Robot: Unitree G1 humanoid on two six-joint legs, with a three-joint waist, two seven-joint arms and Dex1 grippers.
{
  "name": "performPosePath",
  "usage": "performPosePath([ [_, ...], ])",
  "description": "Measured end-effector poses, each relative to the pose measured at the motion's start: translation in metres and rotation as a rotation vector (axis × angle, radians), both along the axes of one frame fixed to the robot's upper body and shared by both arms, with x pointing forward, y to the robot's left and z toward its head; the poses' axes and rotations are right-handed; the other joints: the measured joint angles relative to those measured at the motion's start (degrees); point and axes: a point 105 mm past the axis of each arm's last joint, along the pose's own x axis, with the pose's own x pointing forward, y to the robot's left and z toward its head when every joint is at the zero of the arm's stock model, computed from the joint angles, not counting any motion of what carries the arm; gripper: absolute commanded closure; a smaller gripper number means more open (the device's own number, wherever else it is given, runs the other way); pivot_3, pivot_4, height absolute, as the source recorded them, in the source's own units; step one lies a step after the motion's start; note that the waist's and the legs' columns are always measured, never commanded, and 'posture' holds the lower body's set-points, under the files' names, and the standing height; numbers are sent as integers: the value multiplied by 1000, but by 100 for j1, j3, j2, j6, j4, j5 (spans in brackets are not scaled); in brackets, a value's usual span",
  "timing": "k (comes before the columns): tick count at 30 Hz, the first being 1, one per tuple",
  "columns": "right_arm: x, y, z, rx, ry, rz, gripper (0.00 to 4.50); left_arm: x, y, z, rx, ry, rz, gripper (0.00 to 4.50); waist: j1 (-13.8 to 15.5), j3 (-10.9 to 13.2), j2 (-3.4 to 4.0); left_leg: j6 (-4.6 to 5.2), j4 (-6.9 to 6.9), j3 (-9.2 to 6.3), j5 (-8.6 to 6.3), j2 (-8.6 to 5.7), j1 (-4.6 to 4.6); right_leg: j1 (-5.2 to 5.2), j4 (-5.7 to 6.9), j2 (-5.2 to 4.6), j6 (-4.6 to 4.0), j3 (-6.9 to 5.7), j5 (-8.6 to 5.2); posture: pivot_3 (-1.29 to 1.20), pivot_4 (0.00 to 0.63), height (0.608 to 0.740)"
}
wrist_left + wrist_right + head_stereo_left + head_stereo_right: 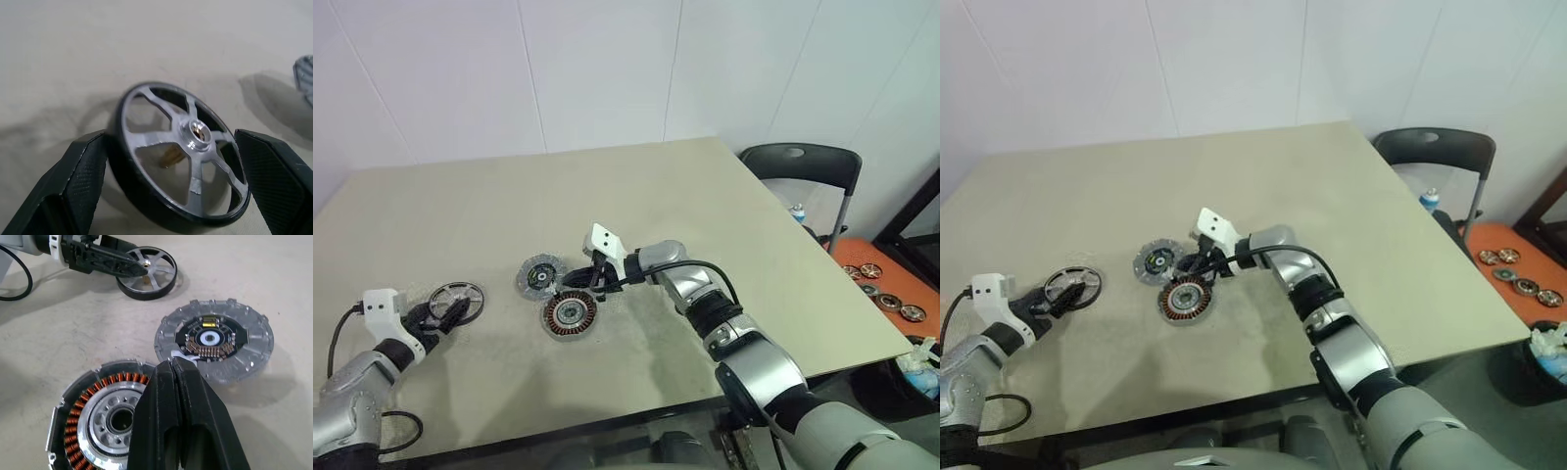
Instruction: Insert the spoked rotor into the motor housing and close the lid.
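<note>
The spoked rotor (456,299) lies flat on the table (509,206), out at about nine o'clock from the motor housing (570,313) and well apart from it. The left gripper (166,166) has its fingers spread wide, one on each side of the rotor's dark rim, not yet pinching it; that looks like the line-up for a grab.

The housing sits open with its copper windings facing up, and the lid (540,275) lies beside it at about eleven o'clock, inner face up, the two touching at the edge. The right gripper (172,363) has its fingers pressed together on nothing, its tips over the spot where lid and housing meet, probably to steady the pair while the rotor is fetched.
</note>
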Motion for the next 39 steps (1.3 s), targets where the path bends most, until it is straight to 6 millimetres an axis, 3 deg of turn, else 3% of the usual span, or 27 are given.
performPosePath([
  [22,2,-2,-3,-6,1,-27,4458,9,-13,-6,-52,12,-25,182,15,-4,-6,0,4,0,0,0,-1,1,2,0,0,0,0,0,0,740],
  [25,2,-2,-3,-6,1,-32,4500,11,-13,-5,-62,7,-21,772,16,-5,-7,0,4,-1,0,0,-1,1,3,0,0,0,0,0,0,740],
  [28,3,-2,-3,-7,-1,-37,4500,13,-15,-3,-79,-3,-27,1695,13,-5,-8,0,3,-1,0,0,0,1,3,0,1,0,0,0,0,740],
  [35,3,-3,-5,-9,1,-43,4500,15,-16,-3,-101,0,-24,1695,3,-8,-10,-1,3,0,1,0,1,1,4,0,1,0,1,0,0,740],
  [39,3,-3,-5,-9,2,-43,4500,15,-18,-1,-121,-9,-32,2486,3,-8,-10,-1,3,0,1,0,1,1,4,0,1,0,1,0,0,740],
])
